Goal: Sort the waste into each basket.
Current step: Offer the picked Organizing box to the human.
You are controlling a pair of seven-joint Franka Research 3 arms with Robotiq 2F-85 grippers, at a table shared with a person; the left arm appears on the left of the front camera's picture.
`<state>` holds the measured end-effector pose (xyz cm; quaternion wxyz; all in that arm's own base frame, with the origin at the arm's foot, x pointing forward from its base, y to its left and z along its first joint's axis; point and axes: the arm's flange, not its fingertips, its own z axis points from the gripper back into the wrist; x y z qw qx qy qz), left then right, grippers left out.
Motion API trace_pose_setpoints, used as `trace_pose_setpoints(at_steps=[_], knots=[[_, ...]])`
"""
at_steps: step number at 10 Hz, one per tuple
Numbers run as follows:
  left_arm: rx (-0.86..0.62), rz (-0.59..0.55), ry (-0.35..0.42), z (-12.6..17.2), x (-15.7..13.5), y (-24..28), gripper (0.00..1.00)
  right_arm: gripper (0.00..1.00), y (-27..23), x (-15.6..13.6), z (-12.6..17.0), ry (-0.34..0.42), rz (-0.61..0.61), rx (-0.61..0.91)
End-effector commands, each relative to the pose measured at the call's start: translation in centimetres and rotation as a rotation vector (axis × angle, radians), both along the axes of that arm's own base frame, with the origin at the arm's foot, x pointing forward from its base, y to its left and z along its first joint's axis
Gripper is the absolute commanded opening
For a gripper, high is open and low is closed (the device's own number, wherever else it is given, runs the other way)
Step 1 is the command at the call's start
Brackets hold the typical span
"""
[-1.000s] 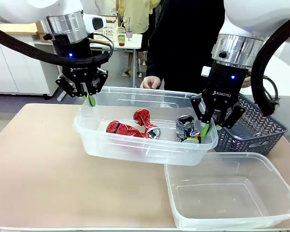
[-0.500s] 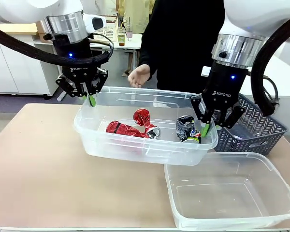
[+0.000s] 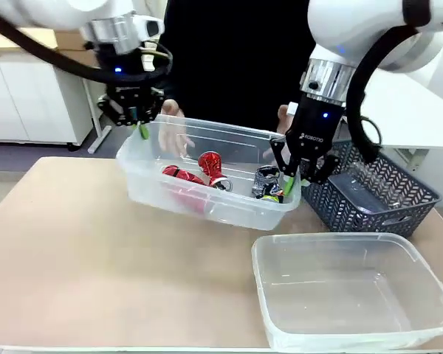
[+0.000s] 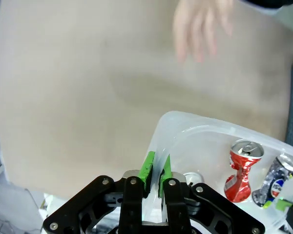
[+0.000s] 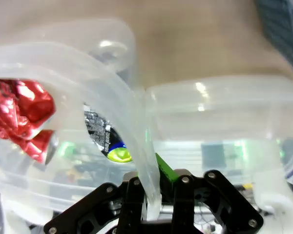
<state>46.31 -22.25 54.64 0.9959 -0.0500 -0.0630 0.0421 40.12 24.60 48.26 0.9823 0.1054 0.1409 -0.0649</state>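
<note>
Both grippers hold one clear basket in the air above the table, tilted down to the right. My left gripper is shut on its left rim, pinched between the green pads. My right gripper is shut on the right rim. Inside lie two crushed red cans and a silver can; the left wrist view shows a red can and the silver can. The second clear basket rests on the table at the front right, with nothing in it.
A dark lattice-sided basket stands at the right, just behind my right gripper. A person in black stands at the far side, one hand close to the lifted basket's far rim. Bare tabletop stretches to the left and front.
Both arms have carried the clear basket with the cans away, toward the person. The person's hand has come down to its far rim.
</note>
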Motion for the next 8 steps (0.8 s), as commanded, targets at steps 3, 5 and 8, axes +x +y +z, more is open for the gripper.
trace_pose_setpoints(at_steps=[3, 5, 8], knots=[[0.019, 0.004, 0.008, -3.2, 8.4, -1.2, 0.07, 0.05, 0.6, 6.6, -3.2, 0.062, -0.017, 0.078], [0.005, -0.017, 0.038, -4.2, 9.2, -1.0, 0.07, 0.05, 0.0, 7.3, -4.0, 0.068, -0.040, 0.099], [0.036, -0.032, 0.044, -5.3, 8.3, -0.4, 0.07, 0.05, -0.7, 7.7, -4.8, 0.067, -0.035, 0.057]])
